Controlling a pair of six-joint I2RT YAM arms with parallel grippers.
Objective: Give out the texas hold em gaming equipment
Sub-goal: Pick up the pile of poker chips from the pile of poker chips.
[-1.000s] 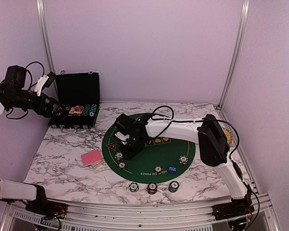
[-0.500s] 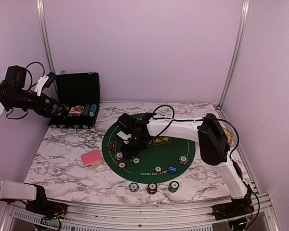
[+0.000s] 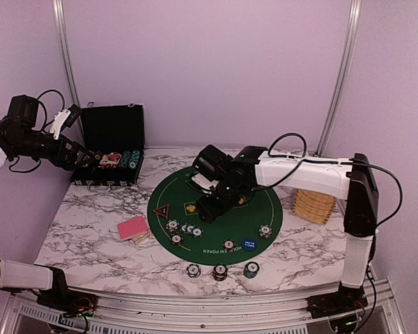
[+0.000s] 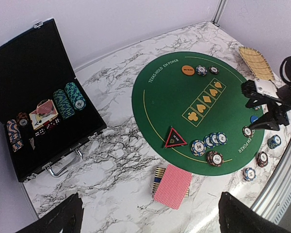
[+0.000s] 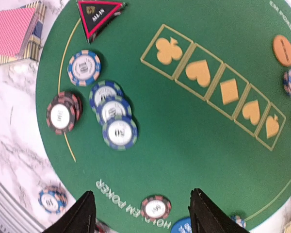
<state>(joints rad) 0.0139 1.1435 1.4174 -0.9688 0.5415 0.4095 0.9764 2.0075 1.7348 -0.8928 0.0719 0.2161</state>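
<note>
now the right fingers (image 5: 82, 216) hang apart and empty above the green mat (image 5: 194, 145), over a cluster of poker chips (image 5: 111, 114); the left fingers (image 4: 58, 218), also apart, hold nothing; red-backed cards (image 4: 173, 186) lie on the bench (image 4: 111, 155).

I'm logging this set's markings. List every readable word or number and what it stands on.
"TEXAS HOLD' EM POKER": round green felt mat.
"10": blue-and-white striped chip.
"100": dark red striped chip.
"ALL IN": black-red triangle marker.
Too small or blurred to read: orange round button, blue round button.
</note>
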